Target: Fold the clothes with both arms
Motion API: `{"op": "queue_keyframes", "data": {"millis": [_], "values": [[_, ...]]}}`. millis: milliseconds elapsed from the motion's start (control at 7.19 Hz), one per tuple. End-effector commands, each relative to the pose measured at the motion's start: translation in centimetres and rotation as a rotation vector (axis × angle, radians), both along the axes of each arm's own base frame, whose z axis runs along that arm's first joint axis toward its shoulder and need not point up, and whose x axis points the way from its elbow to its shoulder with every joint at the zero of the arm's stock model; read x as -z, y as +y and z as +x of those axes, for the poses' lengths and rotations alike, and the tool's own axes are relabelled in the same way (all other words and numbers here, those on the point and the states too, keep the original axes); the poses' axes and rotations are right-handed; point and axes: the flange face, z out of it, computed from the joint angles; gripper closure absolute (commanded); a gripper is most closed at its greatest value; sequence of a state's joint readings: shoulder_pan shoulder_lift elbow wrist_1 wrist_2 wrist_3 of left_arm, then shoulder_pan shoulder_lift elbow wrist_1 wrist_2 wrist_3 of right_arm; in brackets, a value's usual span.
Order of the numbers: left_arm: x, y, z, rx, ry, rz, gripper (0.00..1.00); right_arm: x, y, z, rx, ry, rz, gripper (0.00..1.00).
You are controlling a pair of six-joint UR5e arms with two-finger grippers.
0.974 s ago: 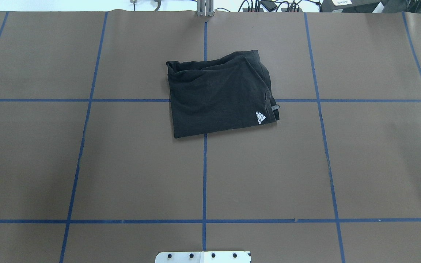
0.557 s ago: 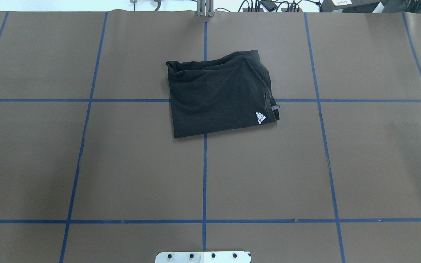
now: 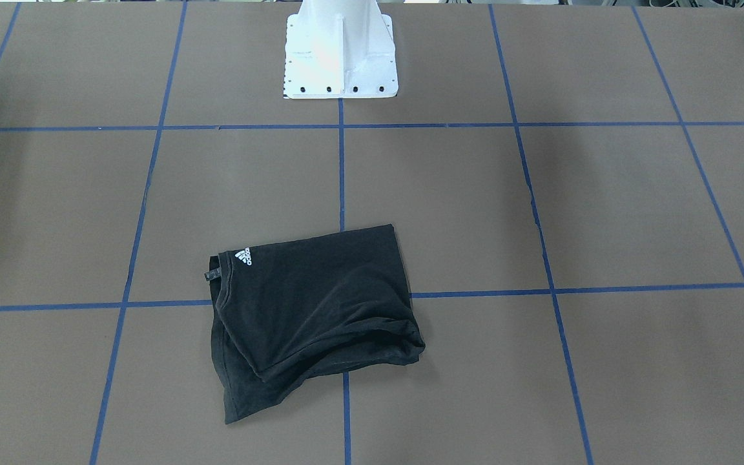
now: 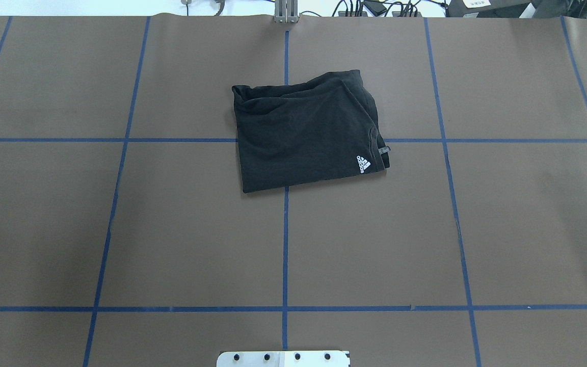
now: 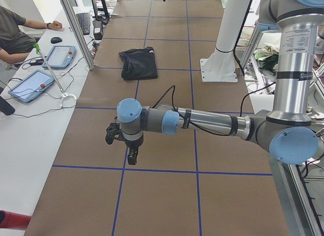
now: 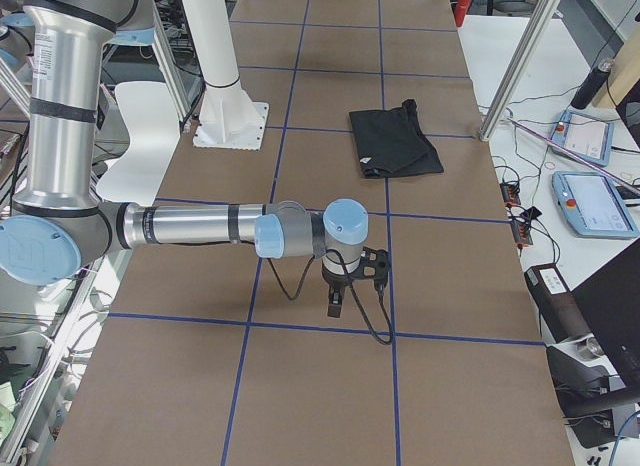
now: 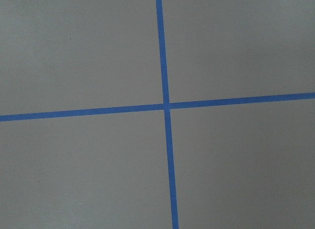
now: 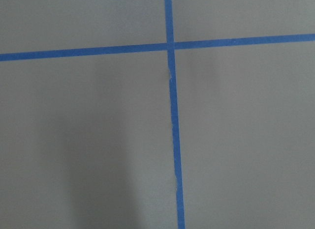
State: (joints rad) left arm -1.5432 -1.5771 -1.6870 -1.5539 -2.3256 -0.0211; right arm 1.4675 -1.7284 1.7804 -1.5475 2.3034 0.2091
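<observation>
1. Off to the robot's left of the white pedestal (image 3: 340,51), the left gripper (image 5: 131,158) hangs pointing down over the brown table cover (image 4: 181,229). It shows only in the side view, so I cannot tell how far apart its fingers stand.
2. Its wrist camera looks straight down on a crossing of blue tape (image 7: 166,107) and bare cover.
3. Behind the gripper, the left arm (image 5: 202,122) stretches out level and low, running back to an elbow on the pedestal's side.
4. Off to the pedestal's other side, the right gripper (image 6: 334,306) also points down above the cover. Its finger gap cannot be judged either.
5. The right arm (image 6: 190,226) likewise lies level above the cover.
6. Forward of the pedestal, well apart from it and from both grippers, the black T-shirt (image 4: 303,135) lies folded into a rough rectangle. It sits across the tape line that runs out from the pedestal, more to the robot's right of it.
7. A small white logo (image 4: 363,164) shows at the shirt's corner nearer the pedestal, on the robot's right. The edge farther from the pedestal is bunched into loose layers.
</observation>
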Motion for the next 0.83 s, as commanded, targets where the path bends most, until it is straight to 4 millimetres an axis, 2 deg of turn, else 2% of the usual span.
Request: {"op": "queue_keyframes", "data": {"millis": [0, 139, 417, 696], "values": [[-0.1, 0.0, 0.0, 0.000, 0.000, -0.003, 0.00, -0.7, -0.2, 0.2, -0.033, 0.021, -0.035, 0.00], [0.0, -0.1, 0.0, 0.000, 0.000, 0.000, 0.00, -0.9, -0.5, 0.2, -0.062, 0.031, -0.061, 0.00], [0.1, -0.1, 0.1, -0.001, 0.000, 0.001, 0.00, -1.2, -2.6, 0.0, -0.063, 0.038, -0.061, 0.00], [0.2, -0.1, 0.0, 0.000, 0.000, 0.005, 0.00, -1.1, -3.1, 0.0, -0.063, 0.038, -0.056, 0.00]]}}
